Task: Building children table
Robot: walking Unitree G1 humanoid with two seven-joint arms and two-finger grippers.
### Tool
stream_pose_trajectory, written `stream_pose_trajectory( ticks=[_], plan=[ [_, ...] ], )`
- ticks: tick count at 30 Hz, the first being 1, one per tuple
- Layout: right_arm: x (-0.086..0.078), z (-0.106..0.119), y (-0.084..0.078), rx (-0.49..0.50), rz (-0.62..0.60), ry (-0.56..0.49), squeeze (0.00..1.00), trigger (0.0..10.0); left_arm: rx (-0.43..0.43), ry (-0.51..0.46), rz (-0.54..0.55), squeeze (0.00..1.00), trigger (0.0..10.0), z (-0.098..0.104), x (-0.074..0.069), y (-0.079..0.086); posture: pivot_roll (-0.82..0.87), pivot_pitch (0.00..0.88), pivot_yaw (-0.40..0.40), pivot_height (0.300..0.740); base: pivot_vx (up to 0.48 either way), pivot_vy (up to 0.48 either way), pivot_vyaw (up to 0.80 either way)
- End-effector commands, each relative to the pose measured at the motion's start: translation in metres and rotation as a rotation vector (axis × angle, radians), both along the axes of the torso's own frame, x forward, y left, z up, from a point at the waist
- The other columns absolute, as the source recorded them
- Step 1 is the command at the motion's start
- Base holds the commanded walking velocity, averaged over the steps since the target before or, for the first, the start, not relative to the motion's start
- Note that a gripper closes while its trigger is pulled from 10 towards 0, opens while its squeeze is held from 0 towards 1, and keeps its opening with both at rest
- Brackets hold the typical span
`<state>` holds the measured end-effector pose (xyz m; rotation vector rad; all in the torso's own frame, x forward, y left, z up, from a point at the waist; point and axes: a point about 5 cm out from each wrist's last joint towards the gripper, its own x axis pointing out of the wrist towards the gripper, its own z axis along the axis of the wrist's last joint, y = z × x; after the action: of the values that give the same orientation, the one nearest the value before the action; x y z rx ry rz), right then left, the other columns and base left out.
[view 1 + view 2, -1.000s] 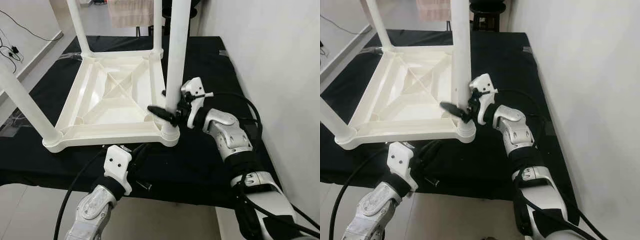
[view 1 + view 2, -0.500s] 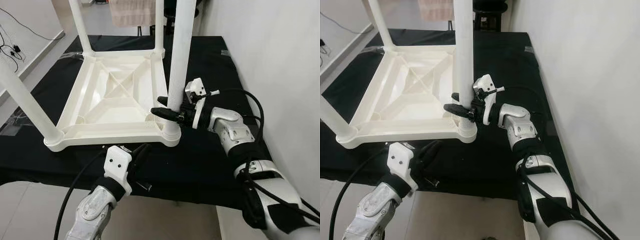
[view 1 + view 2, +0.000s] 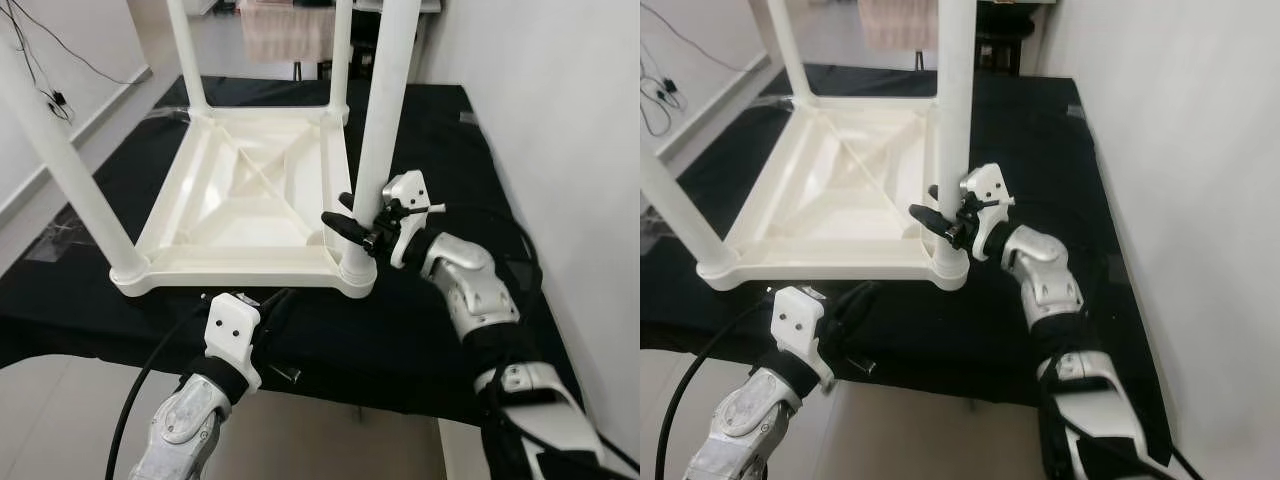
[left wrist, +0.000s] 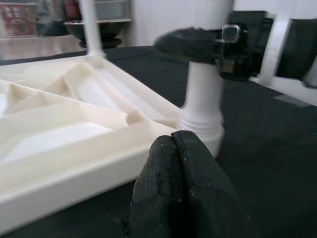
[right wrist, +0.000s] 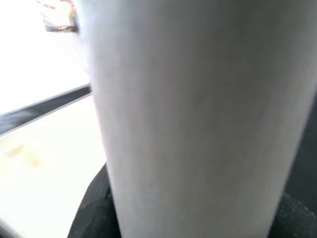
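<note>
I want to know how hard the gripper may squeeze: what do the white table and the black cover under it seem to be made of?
The upside-down table looks like moulded plastic: uniform off-white with a slight sheen, and ribs cast into its underside. The leg that the right gripper grips looks like smooth plastic tube; whether it is hollow cannot be seen. The black cover looks like matte fabric, dull and draped over the edge.

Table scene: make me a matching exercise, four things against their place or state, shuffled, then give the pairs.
Things:
1. Tabletop
2. Near right leg
3. Left gripper
4. Cloth

Places or states:
A. Black, spread under everything
B. Fingers shut, low by the tabletop's front edge
C. Upside down, ribbed underside facing up
D. Upright in its corner socket, right gripper around it

Pairs: 1-C, 2-D, 3-B, 4-A
</note>
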<state>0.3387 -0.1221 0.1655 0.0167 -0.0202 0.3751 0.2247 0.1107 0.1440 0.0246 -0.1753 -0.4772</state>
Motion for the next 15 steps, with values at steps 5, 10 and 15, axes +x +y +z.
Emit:
stream_pose_trajectory(
  ticks=[5,10,15],
  plan=[
    [-0.008,-0.040,0.006,-0.077,-0.011,0.205,0.00,0.0,0.009,0.018,-0.002,0.00,10.0,-0.002,0.000,0.003,0.09,0.124,0.000,0.740,0.000,0.000,0.00],
    [0.006,-0.028,0.015,-0.049,-0.027,0.197,0.00,10.0,0.013,0.015,-0.003,0.00,10.0,-0.001,0.001,0.002,0.11,0.124,-0.011,0.740,0.000,0.000,0.00],
    [0.013,-0.002,0.017,-0.029,0.000,0.125,1.00,10.0,0.012,0.014,-0.002,0.00,10.0,-0.001,0.002,0.001,0.10,0.120,-0.010,0.740,0.000,0.000,0.00]
  ],
)
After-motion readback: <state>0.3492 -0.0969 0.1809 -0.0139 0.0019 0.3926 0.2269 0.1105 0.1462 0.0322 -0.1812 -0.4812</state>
